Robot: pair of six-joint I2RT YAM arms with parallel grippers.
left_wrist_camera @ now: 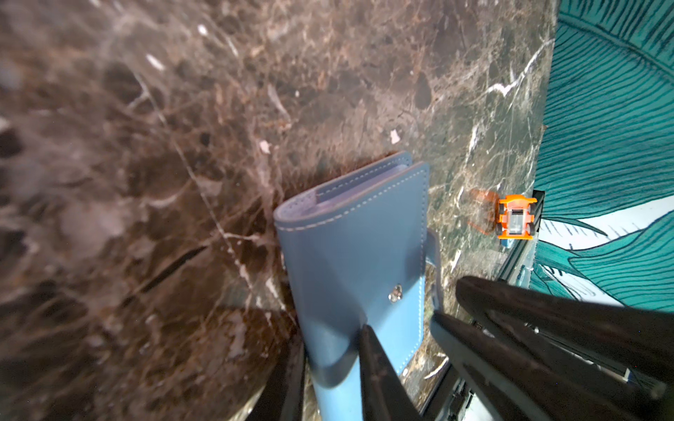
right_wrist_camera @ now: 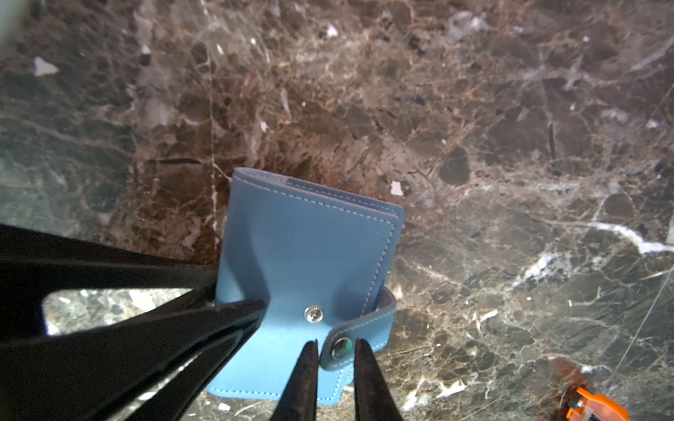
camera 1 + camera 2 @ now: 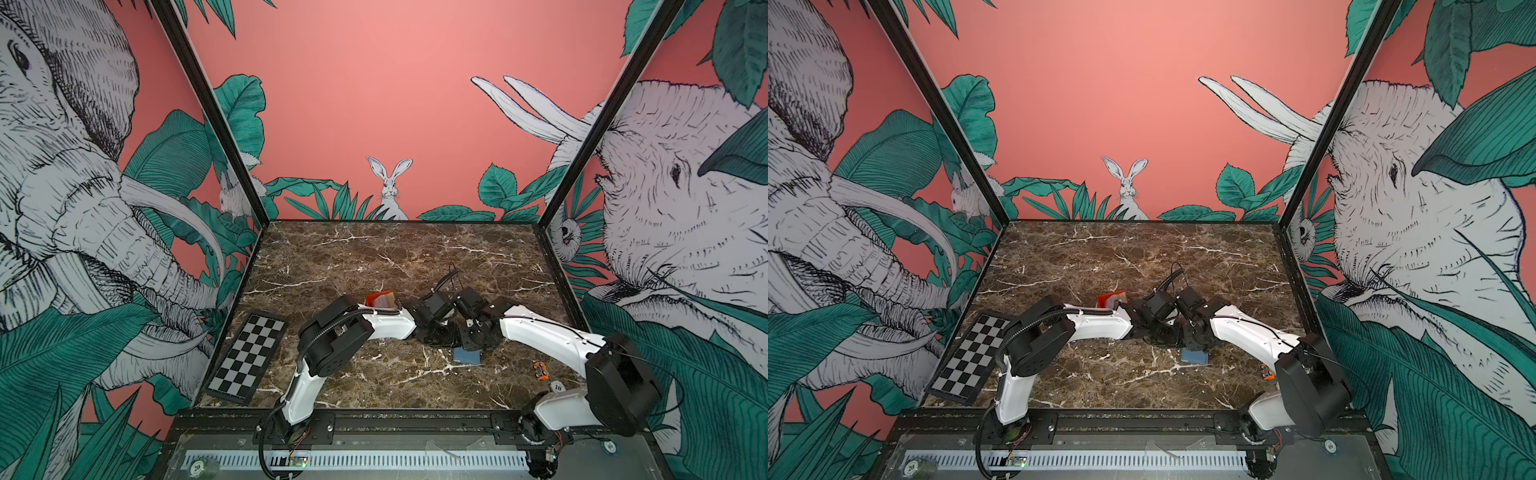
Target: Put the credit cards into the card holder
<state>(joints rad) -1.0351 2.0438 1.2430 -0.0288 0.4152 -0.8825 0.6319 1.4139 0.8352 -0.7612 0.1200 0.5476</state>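
Two arms, left arm (image 3: 386, 326) and right arm (image 3: 540, 336), each with one hand: left hand (image 1: 332, 379), right hand (image 2: 337, 368). On the tabletop (image 3: 374, 257): one card holder (image 3: 467, 356), one checkerboard panel (image 3: 247, 357), one orange toy vehicle (image 3: 540, 369), one chip marked 10 (image 3: 558, 387). One pile of credit cards (image 3: 380, 300), partly hidden by the left arm, so their number cannot be told. Before the tabletop's front edge: one chip marked 20 (image 3: 196, 467) and a third chip (image 3: 609, 446).

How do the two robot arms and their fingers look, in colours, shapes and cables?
Both arms have smooth white shell links joined by boxy black joints. The left arm carries a ribbed black cable hose; the right arm carries a thin black wire. The fingers are matte black, long and tapered to narrow tips. I see no markings.
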